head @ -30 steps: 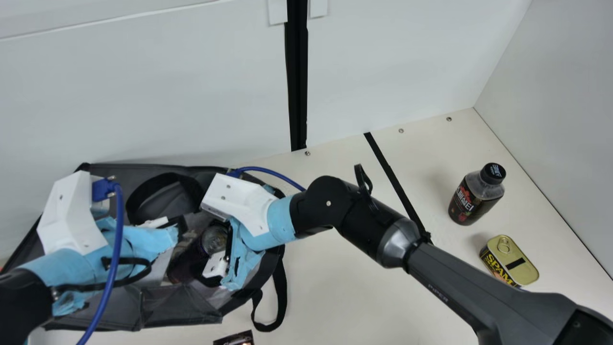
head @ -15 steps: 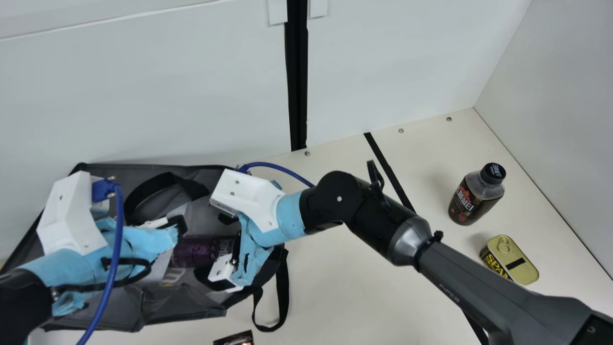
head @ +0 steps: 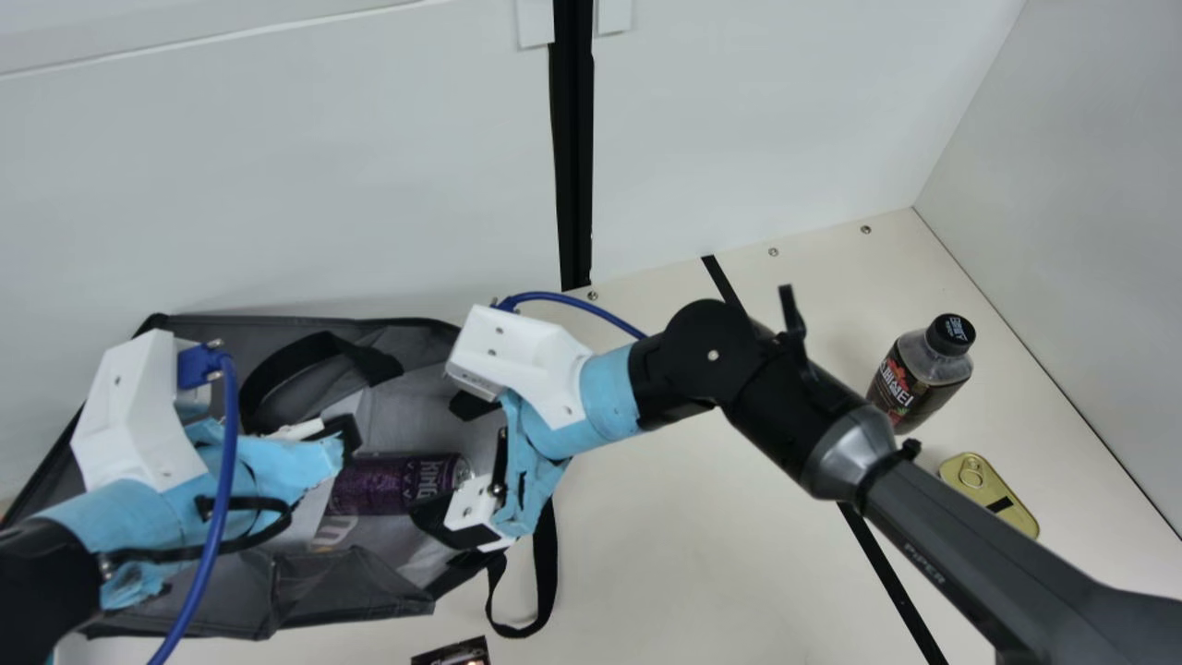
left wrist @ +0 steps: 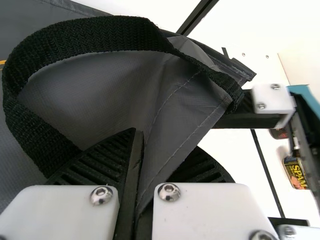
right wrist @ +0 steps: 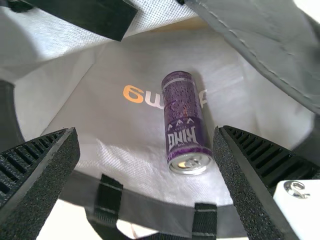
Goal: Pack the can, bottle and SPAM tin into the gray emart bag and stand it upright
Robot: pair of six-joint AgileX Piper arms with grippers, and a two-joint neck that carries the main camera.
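At eight o'clock, our left gripper (head: pixel 343 443) pinches the bag (head: pixel 346 591); our right gripper (head: pixel 452 462) gapes wide, empty, near the can (head: pixel 383 485) (purple).

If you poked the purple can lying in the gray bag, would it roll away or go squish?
It would probably roll, since the purple can is round and lies on its side. The soft, creased cloth of the gray emart bag might slow it a little. Its straight metal wall looks stiff, so it likely won't squish much.
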